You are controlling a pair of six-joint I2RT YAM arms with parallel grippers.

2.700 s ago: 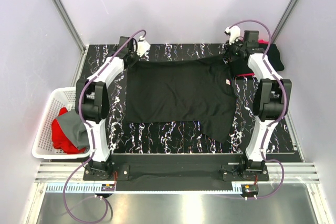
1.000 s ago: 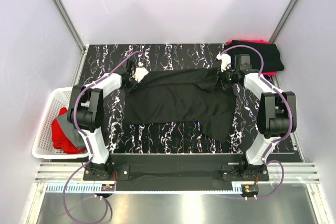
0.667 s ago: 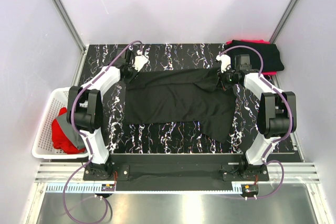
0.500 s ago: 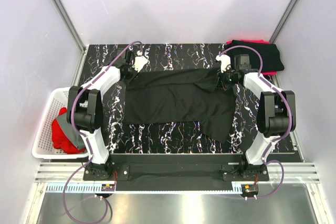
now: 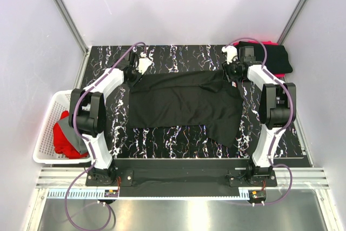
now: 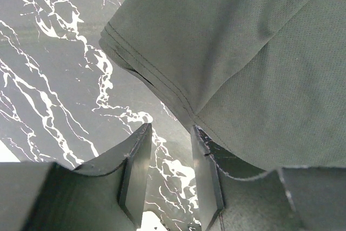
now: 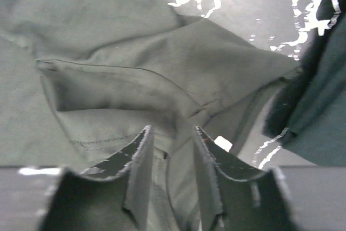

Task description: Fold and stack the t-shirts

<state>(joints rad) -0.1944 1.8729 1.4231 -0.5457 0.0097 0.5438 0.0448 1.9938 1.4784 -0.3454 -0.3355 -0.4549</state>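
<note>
A black t-shirt (image 5: 184, 101) lies spread on the marbled table, its far part folded forward over the body and one sleeve hanging toward the front right. My left gripper (image 5: 132, 73) is at its far left corner. In the left wrist view this gripper (image 6: 170, 136) is open over bare table, and the shirt's hem (image 6: 162, 85) lies just ahead and to the right of it. My right gripper (image 5: 232, 72) is at the far right corner. In the right wrist view it (image 7: 172, 136) stands open above rumpled cloth (image 7: 135, 79), gripping nothing.
Folded t-shirts, black (image 5: 277, 58) over red (image 5: 271, 43), are stacked at the back right corner, close to my right arm. A white slatted basket (image 5: 45, 129) left of the table holds a red shirt (image 5: 61, 138) and a grey one (image 5: 81, 133).
My right gripper has opened and let go of the shirt's folded edge, then drawn back a little toward the far side. The left gripper has stayed open and hardly moved.
</note>
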